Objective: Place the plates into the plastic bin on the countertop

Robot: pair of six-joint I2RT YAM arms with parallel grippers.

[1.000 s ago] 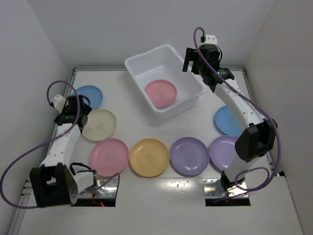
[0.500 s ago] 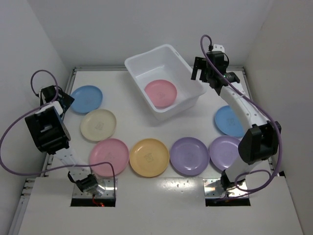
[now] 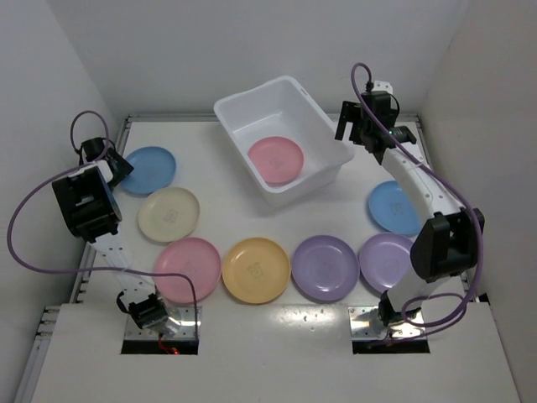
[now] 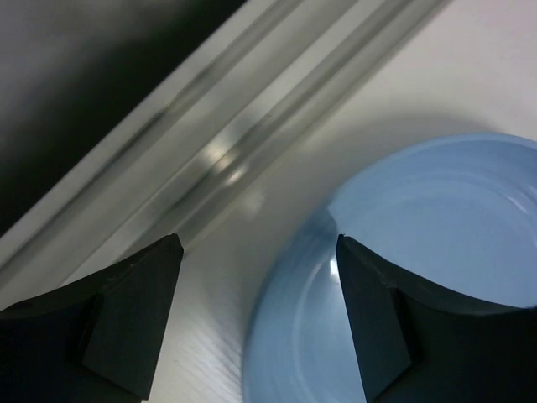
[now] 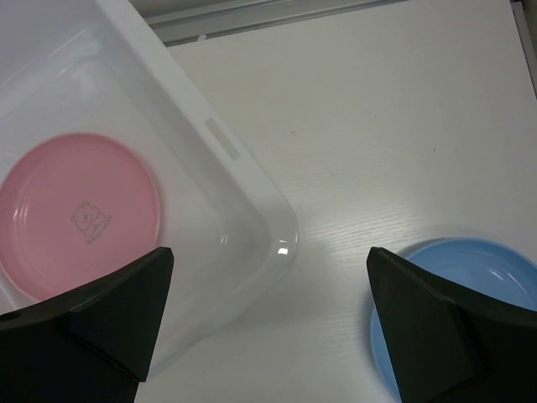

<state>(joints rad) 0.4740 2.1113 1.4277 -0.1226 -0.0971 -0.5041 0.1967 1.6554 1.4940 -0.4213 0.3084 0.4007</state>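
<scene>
Now one pink plate (image 3: 275, 159) lies in the plastic bin (image 3: 247, 122), upper centre; seven others sit on the countertop (image 3: 235, 210); we judge a pickup: left gripper (image 4: 258, 243), jaws apart, straddles the rim of the light blue plate (image 4: 419, 252), upper left; next it must close and lift; right gripper (image 5: 270, 252) gapes empty beside the bin; blurred wrist view hides contact.

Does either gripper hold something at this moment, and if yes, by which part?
Nothing is held. The left gripper stands open at the rim of a light blue plate; the right gripper is open and empty beside the plastic bin.
</scene>
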